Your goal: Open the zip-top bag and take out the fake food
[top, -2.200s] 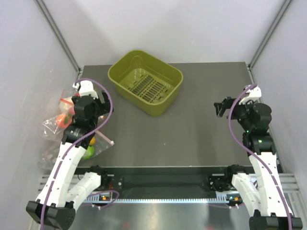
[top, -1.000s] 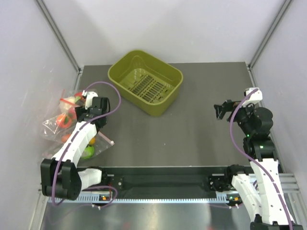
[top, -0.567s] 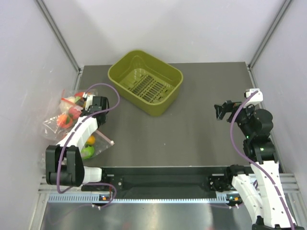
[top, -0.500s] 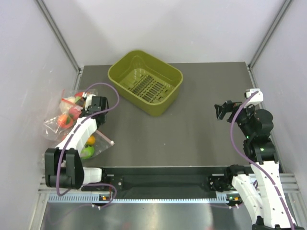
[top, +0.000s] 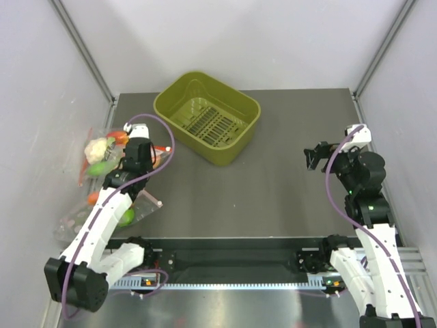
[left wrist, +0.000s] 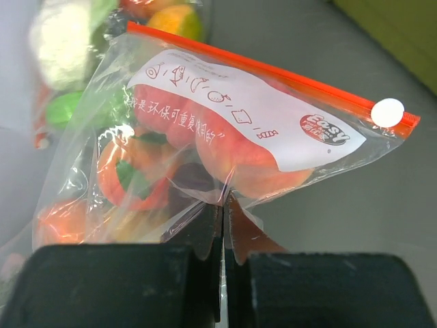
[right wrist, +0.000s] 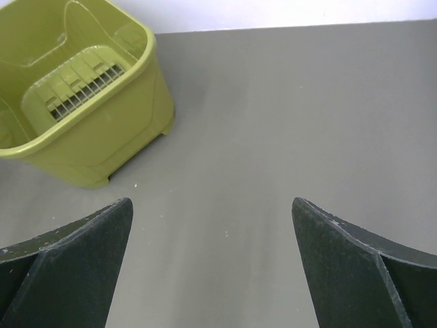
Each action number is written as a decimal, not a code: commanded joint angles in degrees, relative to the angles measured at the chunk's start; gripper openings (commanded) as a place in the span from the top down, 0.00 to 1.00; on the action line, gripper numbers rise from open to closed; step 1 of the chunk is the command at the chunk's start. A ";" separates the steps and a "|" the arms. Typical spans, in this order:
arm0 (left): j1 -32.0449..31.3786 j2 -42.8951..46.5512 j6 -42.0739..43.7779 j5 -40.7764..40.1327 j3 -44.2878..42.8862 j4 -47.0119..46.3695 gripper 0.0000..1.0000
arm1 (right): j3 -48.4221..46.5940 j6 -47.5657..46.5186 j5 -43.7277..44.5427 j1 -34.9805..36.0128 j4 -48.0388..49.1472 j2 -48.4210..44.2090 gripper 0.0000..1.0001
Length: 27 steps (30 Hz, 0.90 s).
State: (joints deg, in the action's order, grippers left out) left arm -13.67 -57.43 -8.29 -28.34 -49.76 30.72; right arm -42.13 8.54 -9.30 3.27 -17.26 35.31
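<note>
Left gripper (left wrist: pixel 223 225) of mine clamps the zip-top bag (left wrist: pixel 273 123) near the table's (top: pixel 287 150) left edge, my right gripper (right wrist: pixel 212 205) hangs spread apart, and I judge nothing done yet: zip strip (left wrist: pixel 273 72) looks sealed, fake food (left wrist: pixel 235 157) inside.

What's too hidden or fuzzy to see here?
Left wrist view: how many fake food pieces sit in the zip-top bag; its white label covers them.
Left wrist view: other bags behind, blurred.
Top view: the left pincer's grip, hidden under its wrist.
Right wrist view: green basket, cut off by the edges.
</note>
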 commanded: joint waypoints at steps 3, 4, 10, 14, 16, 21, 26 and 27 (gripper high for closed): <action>-0.83 5.39 -0.14 11.97 -2.97 1.35 1.00 | -3.22 -0.62 -0.28 0.60 0.03 1.95 0.00; -0.92 7.14 -0.14 15.12 -3.76 2.23 1.00 | -3.31 -0.62 -0.28 0.51 0.03 2.65 0.00; -1.53 14.79 0.47 27.44 -4.64 4.08 1.00 | -3.40 -0.71 -0.28 0.51 0.12 5.38 0.00; -2.06 16.56 1.09 36.76 -5.87 5.84 1.00 | -3.66 -0.62 -0.63 0.51 -0.23 6.61 0.00; -2.50 16.82 1.18 42.03 -6.40 6.45 1.00 | -3.75 -0.62 -1.07 0.51 -0.32 6.96 0.00; -3.73 16.74 1.35 54.95 -6.84 5.67 1.00 | -3.23 -1.24 -9.91 0.42 1.17 6.09 0.00; -3.82 13.84 -3.11 70.24 -6.14 1.19 1.00 | -0.68 -1.94 -28.98 1.21 7.75 4.07 0.00; -3.82 13.31 -4.00 71.31 -6.23 -0.56 1.00 | 0.20 -2.03 -34.41 2.61 10.29 3.89 0.00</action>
State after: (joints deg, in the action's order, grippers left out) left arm -17.32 -43.16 -9.17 31.46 -54.35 36.60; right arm -42.37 7.46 -27.07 3.68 -14.74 40.88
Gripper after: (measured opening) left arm 0.012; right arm 0.996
